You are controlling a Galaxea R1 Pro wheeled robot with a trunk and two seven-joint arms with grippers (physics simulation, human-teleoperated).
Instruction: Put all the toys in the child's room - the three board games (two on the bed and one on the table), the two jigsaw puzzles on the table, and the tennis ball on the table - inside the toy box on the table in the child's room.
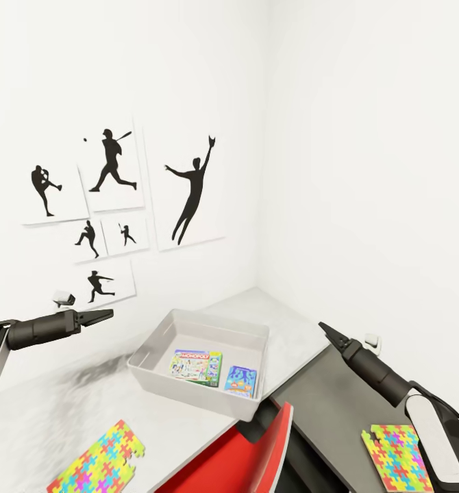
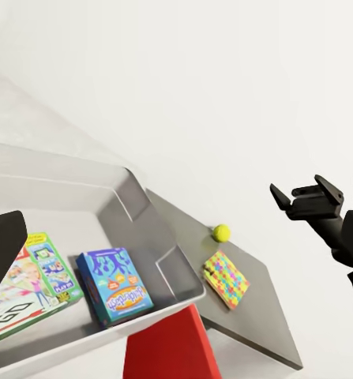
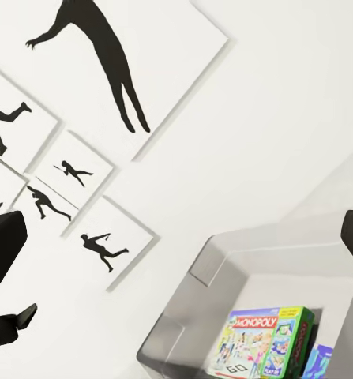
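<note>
Toys are partly packed: your toy box (image 1: 154, 342) sits on the light wing of the desk (image 1: 305, 329) near the corner, with a green-edged Monopoly board game (image 1: 196, 367) and a blue board game (image 1: 242, 381) lying flat inside. Still out are one jigsaw puzzle (image 1: 105, 462) on the light wing in front of the box, a second jigsaw puzzle (image 1: 397, 457) on the dark wing, and the tennis ball (image 2: 221, 233) just beyond that puzzle. Your left gripper (image 1: 99, 316) hovers empty beside the box, fingers wide open; your right gripper (image 1: 327, 332) hangs empty over the dark wing, also wide open. You seem between pickups. Next, I'd lower an open gripper onto the nearest puzzle's edge, since a thin board needs a low, flat approach.
</note>
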